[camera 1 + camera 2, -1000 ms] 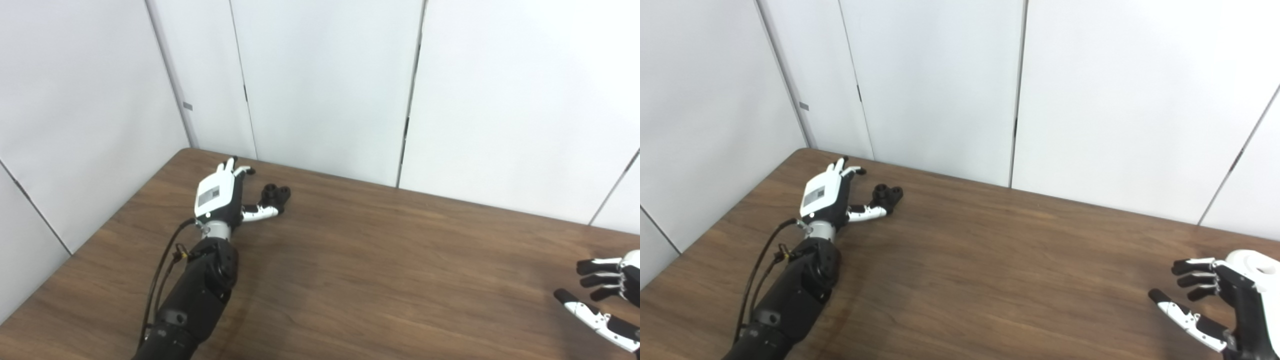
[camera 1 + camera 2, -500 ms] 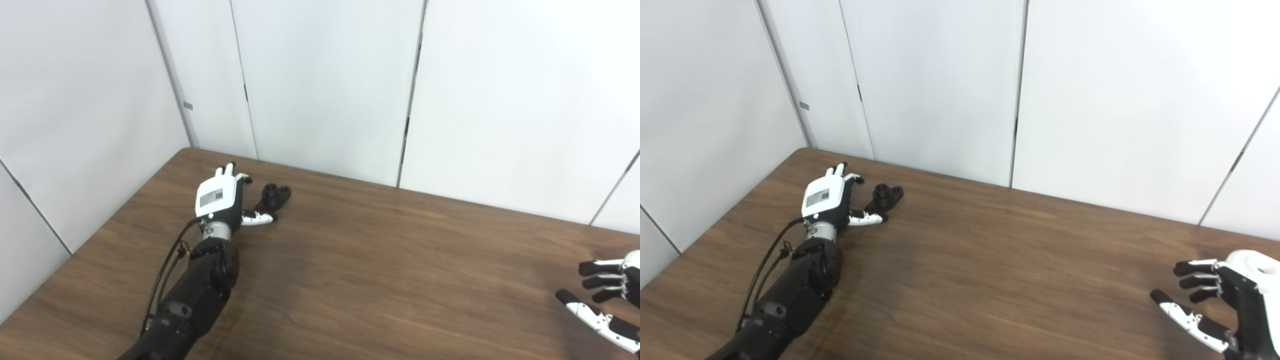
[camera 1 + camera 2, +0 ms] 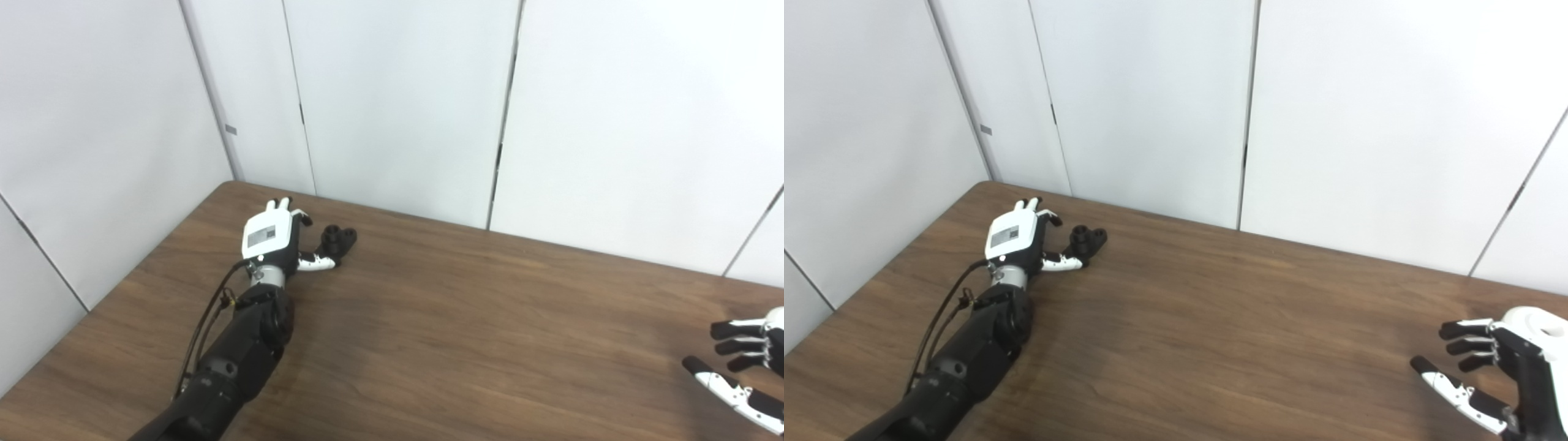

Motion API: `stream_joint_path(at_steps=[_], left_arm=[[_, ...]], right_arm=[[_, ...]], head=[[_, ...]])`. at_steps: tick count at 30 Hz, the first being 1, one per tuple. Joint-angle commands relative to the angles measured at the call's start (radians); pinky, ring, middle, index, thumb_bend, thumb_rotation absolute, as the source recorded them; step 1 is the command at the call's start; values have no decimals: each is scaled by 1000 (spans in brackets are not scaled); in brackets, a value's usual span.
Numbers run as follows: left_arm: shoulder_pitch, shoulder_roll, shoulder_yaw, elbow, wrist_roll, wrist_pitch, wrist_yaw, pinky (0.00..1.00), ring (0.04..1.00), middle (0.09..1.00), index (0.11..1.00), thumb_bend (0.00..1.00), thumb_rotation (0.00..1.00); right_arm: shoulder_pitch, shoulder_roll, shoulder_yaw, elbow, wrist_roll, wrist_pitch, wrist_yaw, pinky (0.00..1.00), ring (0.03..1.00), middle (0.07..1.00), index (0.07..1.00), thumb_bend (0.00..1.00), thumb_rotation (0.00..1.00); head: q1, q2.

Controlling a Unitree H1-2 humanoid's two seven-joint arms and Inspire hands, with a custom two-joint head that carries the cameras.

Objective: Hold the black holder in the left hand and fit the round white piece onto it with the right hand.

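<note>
Two parts are being dealt with. The black holder (image 3: pixel 338 237) is lying on the table (image 3: pixel 465 318) near the far left corner, just beside the left hand (image 3: pixel 272 236), whose thumb is reaching to its near side while the fingers are curled loosely past it; nothing is being held yet. The round white piece (image 3: pixel 1536 321) is sitting at the far right edge of the right eye view, just behind the right hand (image 3: pixel 1488 361), which is being kept spread and empty.

Compared with a second ago, the left hand has been kept in nearly the same place and pose, with the thumb close to the holder, so a grasp is probably being set up. The right hand is scarcely changed.

Little room is being left behind the holder, the wall panels (image 3: pixel 398 104) and the table's back edge being near. Wide bare wood is lying between the hands for bringing the parts together.
</note>
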Motion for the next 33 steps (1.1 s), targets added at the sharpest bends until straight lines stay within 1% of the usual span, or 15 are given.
stream_joint_path(at_steps=[1, 3, 5, 7, 12, 16, 17, 21, 25, 26, 28, 29, 30, 31, 33], left_arm=[[-66, 45, -8, 2, -10, -13, -31, 846, 955, 909, 633, 880, 321], [-76, 52, -18, 2, -18, -6, -67, 844, 944, 900, 623, 856, 329], [-91, 66, -39, -1, -21, 9, -131, 846, 945, 903, 619, 835, 341], [-101, 74, -49, -4, -25, 20, -167, 842, 943, 902, 612, 826, 350], [-133, 82, -68, 31, -34, 15, -219, 830, 928, 892, 617, 835, 346], [-152, 90, -99, 63, -26, 7, -256, 808, 928, 889, 628, 837, 349], [-157, 91, -106, 75, -26, 7, -260, 795, 924, 884, 639, 845, 344], [-172, 98, -136, 107, -30, 10, -297, 807, 932, 889, 727, 849, 341], [-184, 96, -154, 148, -30, 3, -290, 786, 924, 874, 788, 847, 308], [-186, 96, -158, 158, -32, -2, -289, 786, 925, 871, 761, 840, 289], [-186, 94, -161, 170, -37, -15, -282, 778, 919, 842, 592, 821, 239], [-184, 92, -159, 172, -41, -18, -274, 781, 901, 811, 554, 822, 213], [-181, 90, -156, 169, -44, -17, -267, 791, 884, 784, 520, 676, 145], [-178, 89, -155, 165, -47, -17, -261, 814, 872, 761, 498, 587, 102], [-172, 92, -157, 157, -53, -30, -256, 823, 857, 757, 485, 541, 79]], right_arm=[[-18, -7, -6, -38, -2, -2, -1, 408, 529, 613, 497, 502, 138], [-17, -7, -5, -40, -1, 1, -1, 407, 529, 612, 497, 502, 136], [-16, -5, -3, -41, -5, 2, -3, 407, 528, 612, 497, 502, 135], [-15, -3, -1, -45, -9, 6, -4, 408, 530, 614, 497, 501, 134], [-15, -3, 2, -66, -15, 24, -1, 407, 529, 615, 497, 501, 134], [-14, -3, 0, -71, -15, 30, -1, 413, 535, 617, 497, 501, 137], [-15, -3, 0, -71, -15, 31, -1, 413, 534, 616, 496, 501, 137], [-15, -4, 0, -68, -15, 26, -3, 412, 533, 615, 496, 501, 136], [-23, -3, 1, -62, -19, 26, -6, 413, 536, 618, 496, 501, 136], [-25, -4, 1, -61, -21, 24, -7, 412, 535, 617, 496, 501, 136], [-27, -5, 0, -59, -22, 20, -8, 411, 535, 616, 496, 501, 136], [-28, -6, 0, -60, -23, 21, -8, 411, 535, 616, 496, 501, 137], [-28, -6, 0, -62, -22, 22, -7, 411, 536, 617, 496, 501, 137], [-28, -6, -1, -65, -21, 24, -6, 411, 536, 617, 496, 501, 137], [-27, -7, -2, -69, -22, 27, -6, 410, 535, 617, 496, 500, 137]], head=[[0, 1], [0, 1], [-2, 2], [-3, 4], [-5, 9], [-7, 11], [-8, 12], [-9, 12], [-10, 13], [-12, 12], [-14, 11], [-14, 11], [-14, 12], [-14, 12], [-14, 12]])
